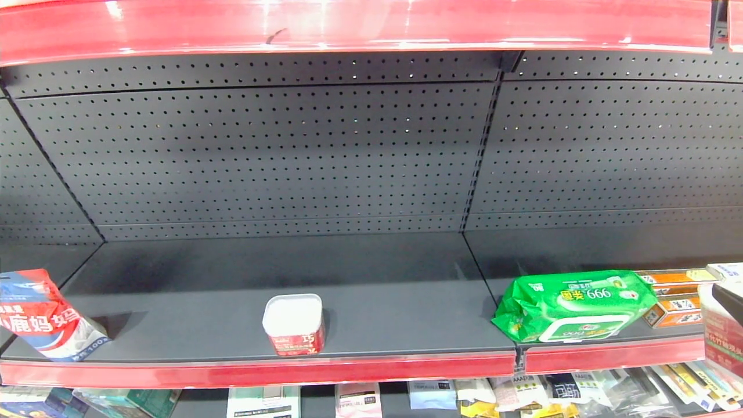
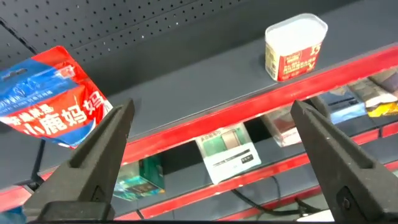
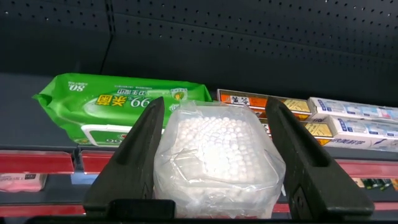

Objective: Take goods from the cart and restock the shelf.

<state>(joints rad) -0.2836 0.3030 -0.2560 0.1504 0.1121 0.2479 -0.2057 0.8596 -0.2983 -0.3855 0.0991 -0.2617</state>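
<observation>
My right gripper [image 3: 214,112] is shut on a clear plastic pack of small white tips [image 3: 214,158], held in front of the shelf's red front edge [image 3: 37,162]. That pack [image 1: 722,337] sits at the far right of the head view. Behind it on the dark shelf board [image 1: 371,273] lie a green wet-wipes pack [image 3: 106,102] [image 1: 572,305] and flat orange boxes [image 3: 267,102] [image 1: 673,293]. My left gripper [image 2: 211,168] is open with nothing between its fingers, low in front of the shelf, between a red-and-blue pouch [image 2: 53,99] [image 1: 40,316] and a white tub with a red label [image 2: 293,46] [image 1: 293,324].
The perforated back panel [image 1: 290,151] rises behind the board. A red-edged upper shelf [image 1: 348,23] hangs overhead. A joint [image 1: 482,273] splits the board into two bays. The shelf below [image 1: 522,395] holds several small packets. White boxes [image 3: 360,118] lie right of the orange ones.
</observation>
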